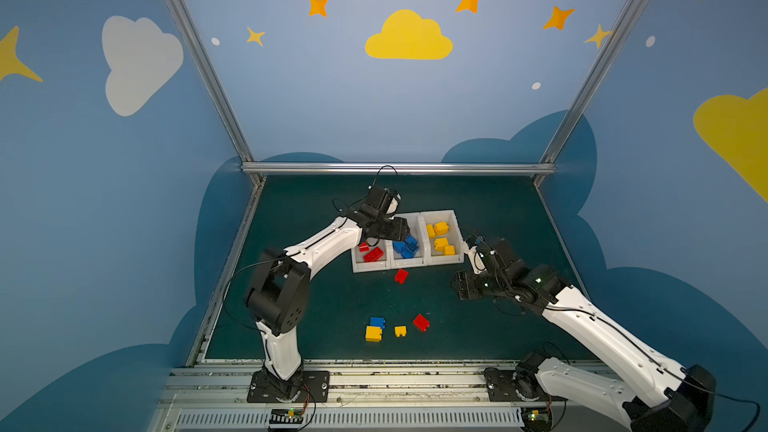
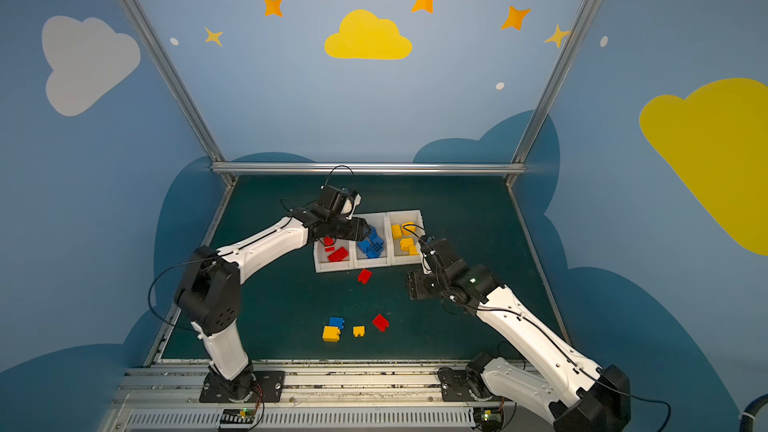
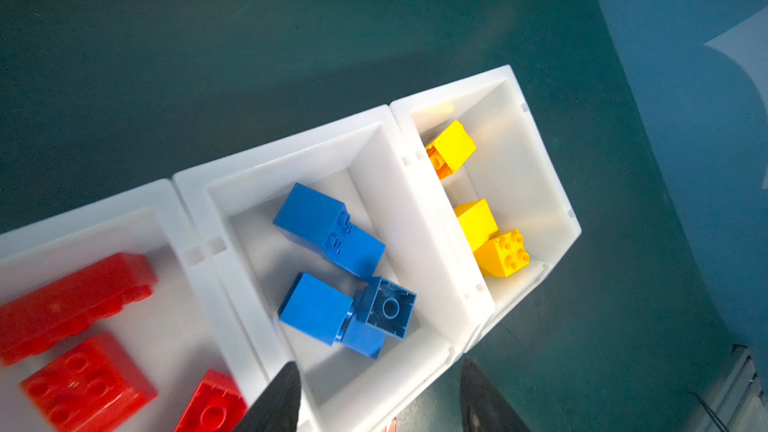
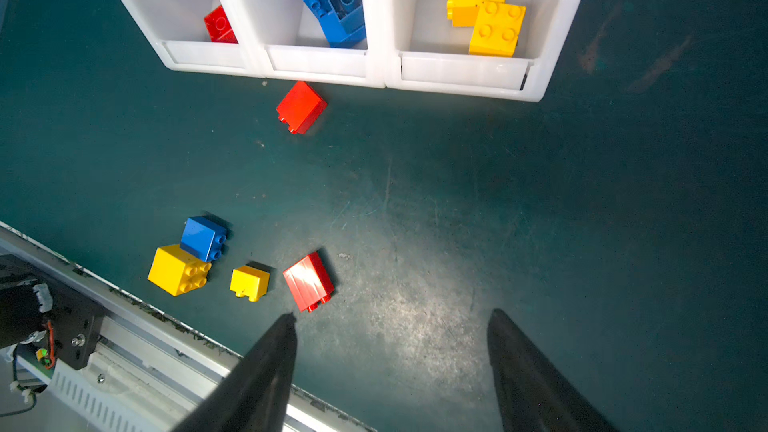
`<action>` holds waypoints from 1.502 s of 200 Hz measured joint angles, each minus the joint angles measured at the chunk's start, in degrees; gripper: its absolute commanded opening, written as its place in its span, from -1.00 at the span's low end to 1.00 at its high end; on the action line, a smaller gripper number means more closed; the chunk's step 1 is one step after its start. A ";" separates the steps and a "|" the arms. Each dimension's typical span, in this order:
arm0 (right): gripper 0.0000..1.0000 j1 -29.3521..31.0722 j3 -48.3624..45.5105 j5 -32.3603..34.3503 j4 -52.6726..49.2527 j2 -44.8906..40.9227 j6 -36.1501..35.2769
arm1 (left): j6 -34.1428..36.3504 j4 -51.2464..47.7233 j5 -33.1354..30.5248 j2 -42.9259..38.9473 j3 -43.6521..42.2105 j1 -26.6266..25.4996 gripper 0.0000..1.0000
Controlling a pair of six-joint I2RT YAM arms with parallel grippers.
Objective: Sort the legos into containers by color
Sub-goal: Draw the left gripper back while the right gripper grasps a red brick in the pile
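While left fingers (image 3: pixel 278 401) and right fingers (image 4: pixel 266 367) gape empty, separate bins (image 3: pixel 291 147) hold red bricks (image 3: pixel 83 388), blue bricks (image 3: pixel 316 222), yellow bricks (image 3: pixel 503 253)

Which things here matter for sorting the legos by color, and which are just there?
Job: red bin, blue bin, yellow bin; loose: red brick by the bins, second red brick, blue brick, large yellow brick, small yellow brick.
Just there: base rail, yellow cloud sticker.
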 measured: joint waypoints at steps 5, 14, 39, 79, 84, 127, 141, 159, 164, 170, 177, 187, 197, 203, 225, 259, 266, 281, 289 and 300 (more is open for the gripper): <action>0.47 0.00 -0.24 0.00 0.26 -0.11 0.00 | -0.11 0.42 -0.04 -1.62 -1.51 0.26 0.24; 0.47 0.00 -0.55 -0.04 0.74 -0.13 -0.04 | -0.42 1.18 -0.20 -4.81 -4.42 0.72 0.24; 0.46 0.00 -1.31 -0.96 1.88 0.20 -0.44 | -1.66 2.64 -1.27 -13.20 -12.35 1.84 0.27; 0.46 0.66 -2.82 -3.85 3.74 3.10 -1.40 | -4.37 3.02 -4.96 -27.45 -24.90 3.06 0.30; 0.46 1.01 -3.13 -4.20 3.93 3.61 -1.53 | -4.57 2.82 -5.42 -29.00 -26.08 3.17 0.31; 0.43 5.73 -4.63 -5.35 4.44 8.48 -2.47 | -7.63 1.70 -8.98 -42.47 -35.95 4.07 0.33; 0.43 7.48 -4.68 -5.35 4.57 10.08 -2.36 | -8.90 1.22 -9.86 -46.03 -38.93 4.31 0.33; 0.42 9.81 -4.68 -5.40 4.81 12.55 -1.95 | -10.43 0.28 -10.95 -50.38 -42.34 4.61 0.34; 0.41 10.49 -4.68 -5.38 4.92 13.27 -1.84 | -10.78 -0.07 -11.23 -51.41 -43.06 4.61 0.34; 0.41 11.45 -4.66 -5.42 5.07 14.32 -1.51 | -11.19 -0.39 -11.56 -52.61 -43.82 4.66 0.34; 0.41 12.63 -4.48 -5.31 5.16 15.61 -1.14 | -11.69 -0.74 -12.04 -53.96 -44.63 4.72 0.34; 0.41 14.40 -3.98 -5.27 5.20 17.94 -0.59 | -12.37 -1.22 -12.55 -55.58 -45.68 4.81 0.34; 0.40 15.96 -2.71 -5.11 4.66 20.44 0.09 | -12.98 -1.64 -13.03 -56.74 -46.42 4.87 0.35; 0.39 16.76 -1.51 -4.92 4.09 22.36 0.48 | -13.27 -1.84 -13.31 -57.35 -46.80 4.87 0.35; 0.37 19.28 3.85 -3.65 1.90 29.62 1.16 | -14.27 -2.56 -13.77 -59.14 -47.67 4.90 0.35; 0.36 22.51 8.02 -1.18 0.33 37.03 1.20 | -15.10 -3.93 -14.56 -61.46 -48.59 4.98 0.36; 0.35 22.93 8.41 -0.87 -0.04 37.86 1.22 | -15.26 -4.13 -14.69 -61.83 -48.74 5.01 0.36; 0.32 23.61 9.11 -0.33 -0.70 39.32 1.31 | -15.54 -4.55 -14.84 -62.58 -49.11 5.01 0.36; 0.29 23.74 9.60 -0.11 -1.03 40.11 1.36 | -15.69 -4.61 -14.91 -62.99 -49.42 5.03 0.36; 0.23 23.78 10.10 0.22 -1.09 41.07 1.36 | -15.89 -4.94 -14.93 -63.41 -49.68 5.05 0.36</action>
